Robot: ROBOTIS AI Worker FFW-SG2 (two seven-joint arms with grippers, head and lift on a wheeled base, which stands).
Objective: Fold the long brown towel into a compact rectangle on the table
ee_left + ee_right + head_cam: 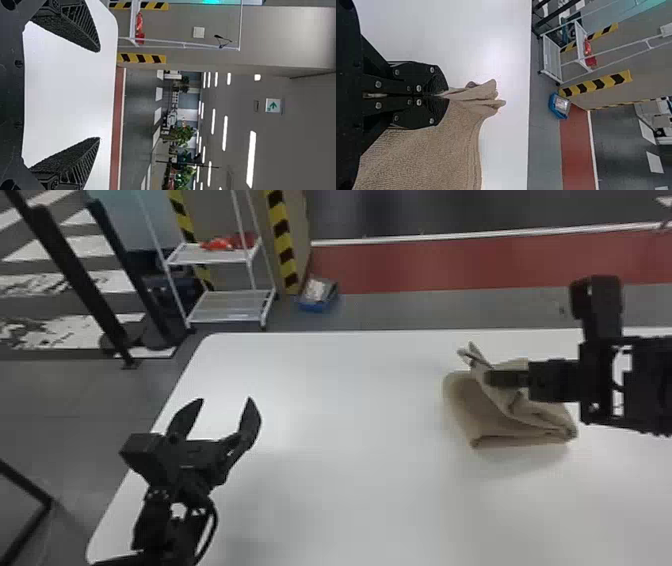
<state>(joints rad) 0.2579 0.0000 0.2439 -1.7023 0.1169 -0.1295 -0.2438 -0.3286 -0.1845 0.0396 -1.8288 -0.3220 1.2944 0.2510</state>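
The brown towel (500, 415) lies bunched and partly folded on the right side of the white table, its lower layers stacked and a pinched corner sticking up. My right gripper (492, 378) comes in from the right edge and is shut on that raised part. In the right wrist view, the right gripper (448, 95) squeezes a pleat of the towel (431, 154), and two cloth tips poke out past the fingers. My left gripper (225, 402) stands open over the table's left side, well away from the towel. In the left wrist view the left gripper (100, 95) has nothing between its fingers.
The white table (340, 405) has its far edge just behind the towel and its left edge under the left arm. Beyond it stand a white wire shelf (220, 305) and a blue bin (318, 296) on the floor.
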